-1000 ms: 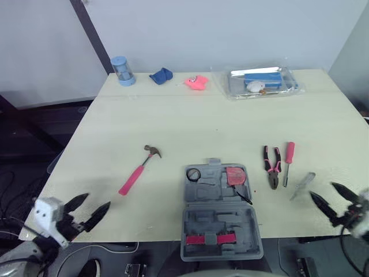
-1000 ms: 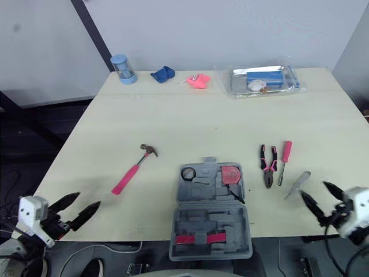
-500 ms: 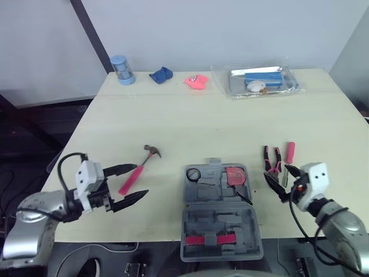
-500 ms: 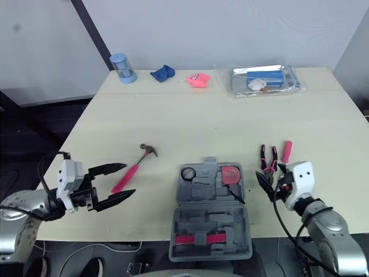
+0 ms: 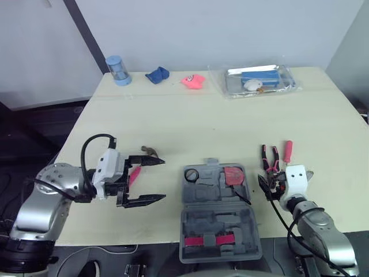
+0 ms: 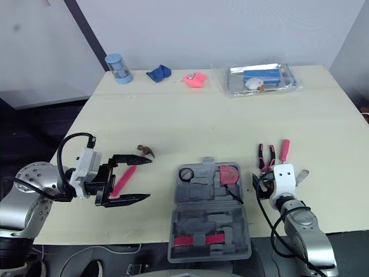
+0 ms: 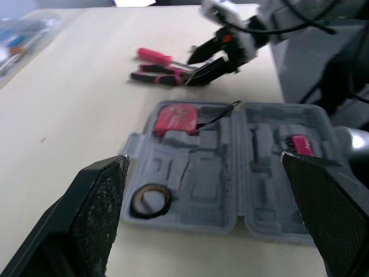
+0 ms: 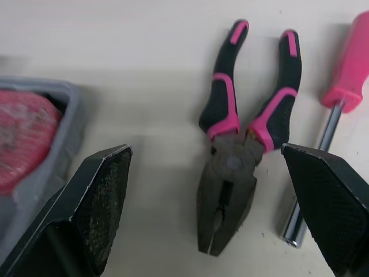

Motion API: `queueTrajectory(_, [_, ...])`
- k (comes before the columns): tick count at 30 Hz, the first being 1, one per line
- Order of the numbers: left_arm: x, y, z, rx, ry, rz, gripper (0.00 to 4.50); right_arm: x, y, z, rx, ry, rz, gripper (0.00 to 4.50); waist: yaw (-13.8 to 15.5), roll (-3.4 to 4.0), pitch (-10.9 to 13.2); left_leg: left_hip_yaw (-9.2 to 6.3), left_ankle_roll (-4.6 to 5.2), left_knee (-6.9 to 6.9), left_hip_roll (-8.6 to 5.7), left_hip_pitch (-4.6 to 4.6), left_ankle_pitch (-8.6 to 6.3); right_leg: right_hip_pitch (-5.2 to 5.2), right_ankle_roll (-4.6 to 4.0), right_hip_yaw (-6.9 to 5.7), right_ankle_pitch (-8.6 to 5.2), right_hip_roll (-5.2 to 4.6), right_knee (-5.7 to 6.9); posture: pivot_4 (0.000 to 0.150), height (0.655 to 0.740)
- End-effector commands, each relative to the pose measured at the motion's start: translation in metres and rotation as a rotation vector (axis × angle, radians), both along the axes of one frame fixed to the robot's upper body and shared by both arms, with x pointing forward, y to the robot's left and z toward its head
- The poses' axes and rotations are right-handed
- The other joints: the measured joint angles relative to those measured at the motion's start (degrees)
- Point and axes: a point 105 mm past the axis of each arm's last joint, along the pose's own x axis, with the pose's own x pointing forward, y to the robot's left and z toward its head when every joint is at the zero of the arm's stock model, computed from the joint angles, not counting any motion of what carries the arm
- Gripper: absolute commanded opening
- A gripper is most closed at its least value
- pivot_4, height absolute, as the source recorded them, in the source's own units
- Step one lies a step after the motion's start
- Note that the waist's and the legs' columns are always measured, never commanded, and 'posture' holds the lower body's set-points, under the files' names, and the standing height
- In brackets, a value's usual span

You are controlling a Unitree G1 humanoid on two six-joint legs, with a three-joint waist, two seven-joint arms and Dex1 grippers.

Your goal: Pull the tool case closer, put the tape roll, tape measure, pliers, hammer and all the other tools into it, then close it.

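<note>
— How's the light?
— Soft and even, seemingly from above. The table (image 5: 230,118) is bright all over, and the floor (image 5: 34,121) beside it is dark.
— Any shadows?
— Only faint ones: a thin soft edge under the pliers (image 8: 230,164) and along the tool case (image 7: 230,167).
— Glare?
— A white streak on the clear plastic box (image 5: 256,81) at the far side. In the left wrist view there's a washed-out patch at the table's far edge.
</note>
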Motion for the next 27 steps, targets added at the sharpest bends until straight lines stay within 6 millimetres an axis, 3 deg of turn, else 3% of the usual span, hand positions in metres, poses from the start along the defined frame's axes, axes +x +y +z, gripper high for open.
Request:
queueTrajectory(1, [-0.003,-0.009,0.013,-0.008,-0.033,-0.053,4.50,0.003,0.001,0.002,0.008,-0.006,-0.002,4.39,-0.1,0.00,0.0,0.00,0.00,0.00,0.01,0.00,0.00,0.00,0.00,0.00,0.00,0.01,0.00,0.150,0.7400])
queueTrajectory(10, [-0.004,-0.008,0.015,-0.004,-0.024,-0.073,4.50,0.013,0.006,-0.005,0.061,0.011,-0.026,4.39,-0.2,0.05,0.0,0.00,0.00,0.00,0.00,0.00,0.00,-0.01,0.00,0.02,0.00,0.02,0.01,0.150,0.7400])
queueTrajectory(19, [-0.002,-0.012,0.023,-0.089,-0.020,-0.047,4.50,0.021,-0.001,-0.015,0.090,0.034,-0.116,4.39,-0.3,0.05,0.0,0.01,0.00,0.00,0.00,0.02,0.00,-0.01,0.00,0.03,0.00,0.02,0.03,0.150,0.7400])
queueTrajectory(26, [-0.001,-0.013,0.024,-0.104,-0.021,-0.032,4.50,0.024,-0.004,-0.017,0.054,0.026,-0.136,0.93,-0.4,0.04,0.0,0.01,-0.01,0.00,0.00,0.04,0.00,-0.01,0.00,0.04,0.00,0.04,0.06,0.150,0.7400])
queueTrajectory(27, [-0.001,-0.013,0.024,-0.105,-0.022,-0.030,4.50,0.024,-0.004,-0.016,0.041,0.022,-0.132,0.95,-0.4,0.04,0.0,0.01,-0.01,0.00,0.01,0.04,0.00,-0.01,0.00,0.04,0.00,0.04,0.06,0.150,0.7400])
